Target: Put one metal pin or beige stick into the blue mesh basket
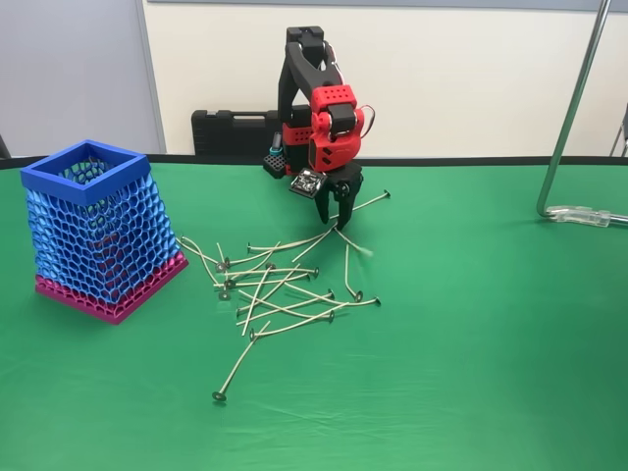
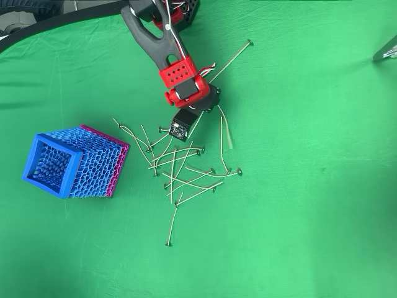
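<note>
Nearest me, loose sticks (image 1: pixel 280 294) litter the cloth; my gripper (image 1: pixel 328 211) is down at the pile's far edge, grip unclear, so lifting one toward the basket (image 1: pixel 96 228) comes next.

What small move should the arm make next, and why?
Probably close the end effector and lift. Its tips sit low at the far edge of the pile of sticks, apparently around one stick, and the basket stands apart to the left in the fixed view.

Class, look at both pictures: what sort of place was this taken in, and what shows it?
Probably a lab or workshop bench set up for robot practice: a green cloth table, a small red arm's gripper over scattered pins, and a black case against a plain wall.
</note>
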